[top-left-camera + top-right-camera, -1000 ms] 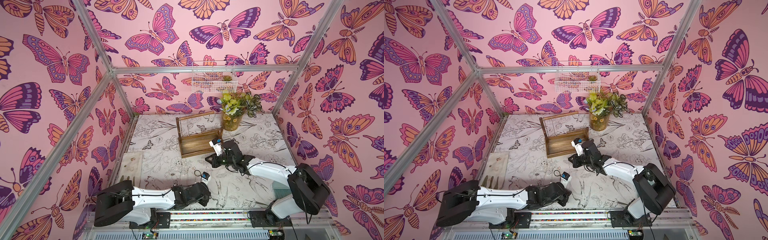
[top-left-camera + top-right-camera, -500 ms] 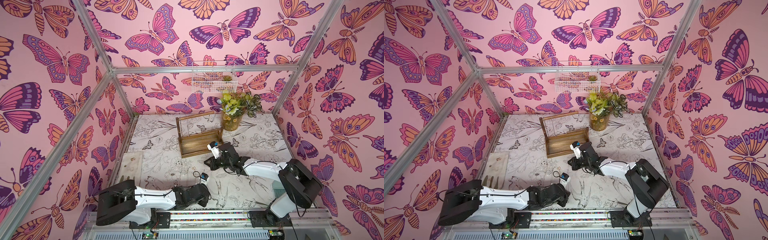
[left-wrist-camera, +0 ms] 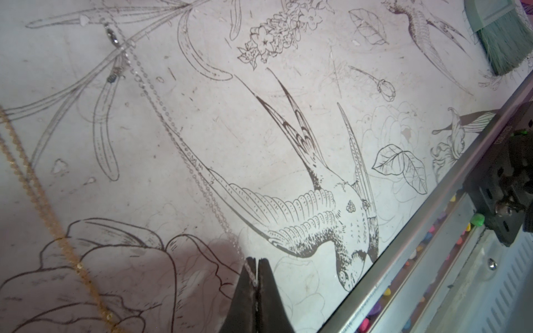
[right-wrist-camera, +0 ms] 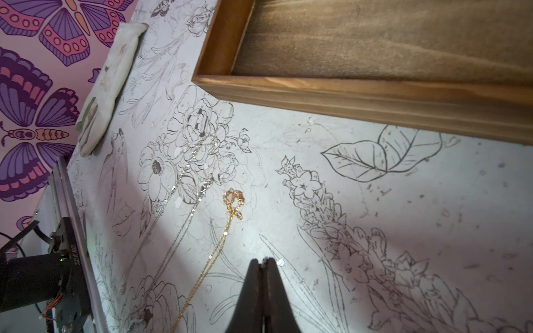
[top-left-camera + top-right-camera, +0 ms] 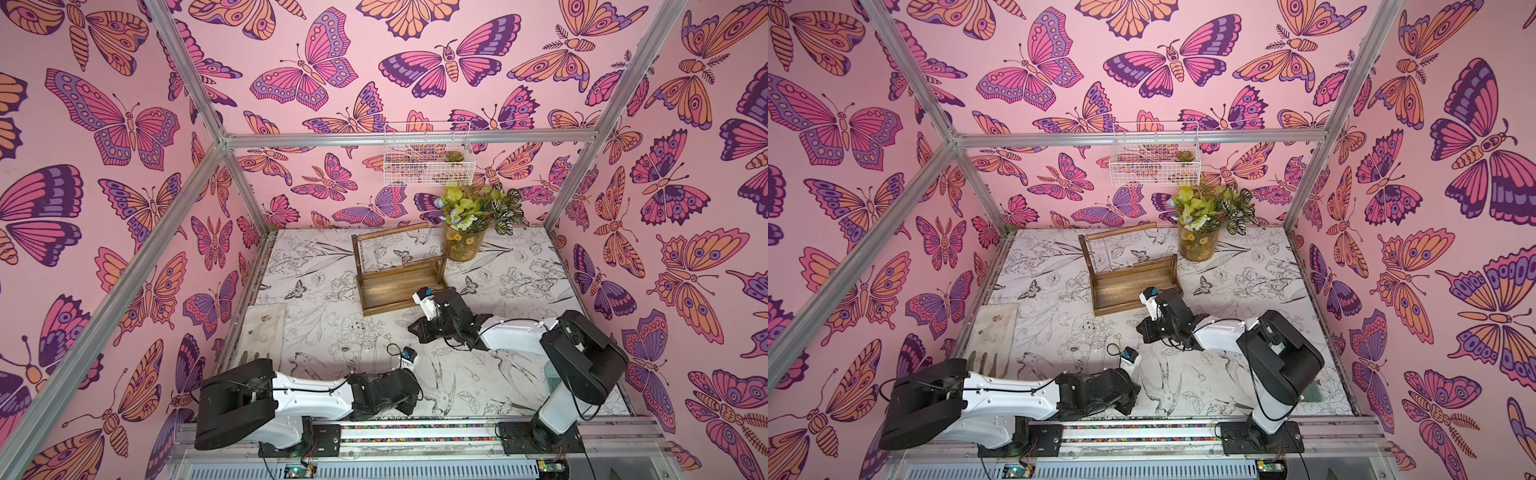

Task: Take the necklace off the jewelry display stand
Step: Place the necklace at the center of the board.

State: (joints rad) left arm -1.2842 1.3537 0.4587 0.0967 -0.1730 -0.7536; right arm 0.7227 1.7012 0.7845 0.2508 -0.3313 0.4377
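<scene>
Necklace (image 3: 189,161), silver & fine-linked, is off the jewelry display stand (image 5: 395,286). It lies stretched over the table cover (image 5: 324,299), one end nipped between the tips of the left gripper (image 3: 255,263), whose jaws are closed on the necklace. A gold chain (image 4: 233,201) lies just beside it on the cover, apart from both grippers. The right gripper (image 4: 262,261) is pressed shut on the necklace's other end, low over the cover near the stand's front wall (image 4: 346,95).

Containers:
- The stand's tray base shows bare wood grain in the right wrist view. A hair-thin line hangs under the top bar by one upright; too fine to tell what it is.
- White wire basket (image 5: 428,153) hangs on the back frame rail, a small green succulent (image 5: 453,156) in one end.
- Amber glass vase (image 5: 463,245) stands by the stand's far corner, holding yellow-green & striped leaves plus small yellow flowers.

Writing: small white print on a black part at the arm base (image 4: 75,255), too small to read.

Surface: white cover w/ black line drawings of flowers, birds & butterflies, scuffed and speckled. A pale stained glove (image 4: 109,86) lies at its edge, teal brush bristles (image 3: 501,43) near the front rail, and coloured beads sit in the rail's slot (image 5: 415,426).

Room: pink walls w/ purple & orange butterflies, aluminium frame bars.
</scene>
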